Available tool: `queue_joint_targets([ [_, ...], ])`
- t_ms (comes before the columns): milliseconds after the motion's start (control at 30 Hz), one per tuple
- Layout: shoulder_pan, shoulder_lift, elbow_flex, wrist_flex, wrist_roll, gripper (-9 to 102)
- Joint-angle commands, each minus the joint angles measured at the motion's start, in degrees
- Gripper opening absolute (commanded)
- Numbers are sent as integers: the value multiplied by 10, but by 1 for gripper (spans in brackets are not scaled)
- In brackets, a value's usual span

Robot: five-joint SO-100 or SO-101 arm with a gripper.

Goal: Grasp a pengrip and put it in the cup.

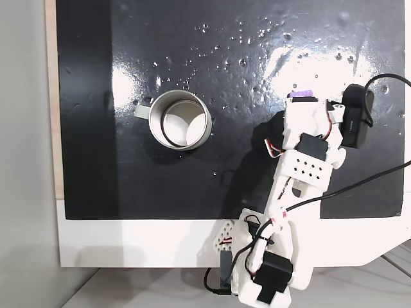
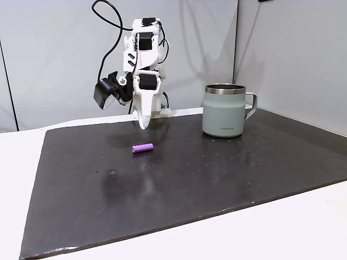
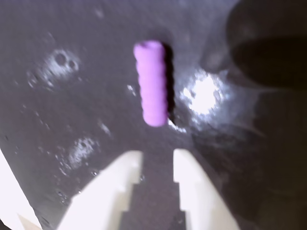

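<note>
Approach step here: the hand (image 3: 156, 160) hangs above the dark surface (image 2: 217, 179), its two white fingers (image 3: 122, 175) slightly parted with nothing between them. The purple pengrip (image 3: 152, 84) lies flat just beyond the fingertips in the wrist view, lengthwise in line with the gap. Next, I'd judge, the hand must spread wider, turn or reach forward, then descend. The cup (image 2: 225, 111) stands well apart, upright. Small dark lettering sits low on its wall, too small to read.
</note>
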Motion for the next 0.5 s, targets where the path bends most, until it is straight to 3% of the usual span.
queue_joint_targets([
  [0,15,-11,-64,-11,-19,17],
  [467,8,-143,-138,18,-68,22],
])
